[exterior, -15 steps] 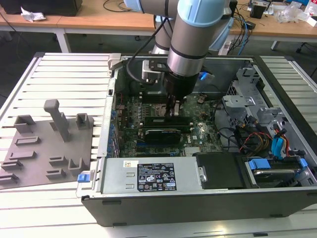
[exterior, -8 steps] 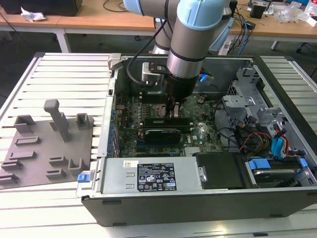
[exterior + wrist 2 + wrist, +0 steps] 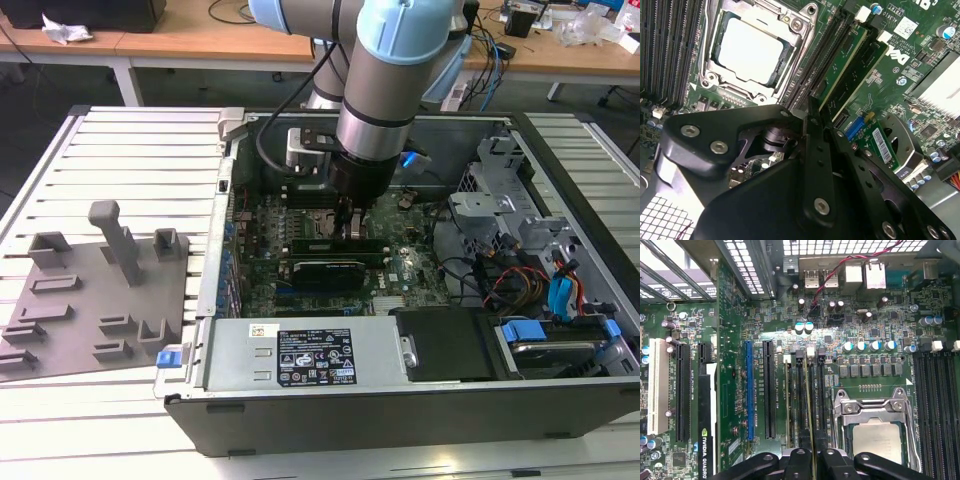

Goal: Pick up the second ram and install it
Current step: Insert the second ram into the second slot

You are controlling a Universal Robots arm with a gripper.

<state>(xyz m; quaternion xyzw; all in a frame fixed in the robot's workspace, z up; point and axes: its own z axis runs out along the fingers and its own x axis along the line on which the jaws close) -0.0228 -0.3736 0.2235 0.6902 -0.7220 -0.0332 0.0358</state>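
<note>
My gripper (image 3: 348, 228) reaches down into the open computer case onto the motherboard (image 3: 400, 265), beside the processor socket (image 3: 875, 437). The second ram (image 3: 813, 405) is a thin green stick seen edge-on, running along the black memory slots (image 3: 801, 395) and passing between my fingers (image 3: 800, 460). In the second wrist view the gripper (image 3: 824, 117) is shut on the middle of that ram (image 3: 842, 62). Another green stick (image 3: 867, 67) lies right beside it, with white end clips (image 3: 885, 36) at the far end. I cannot tell how deep the held ram sits in its slot.
A grey plastic tray (image 3: 90, 300) with raised ridges lies on the slatted table at the exterior view's left. Inside the case are a graphics card (image 3: 325, 272), the power supply (image 3: 310, 355), drive cages (image 3: 510, 195) and coloured cables (image 3: 560, 290).
</note>
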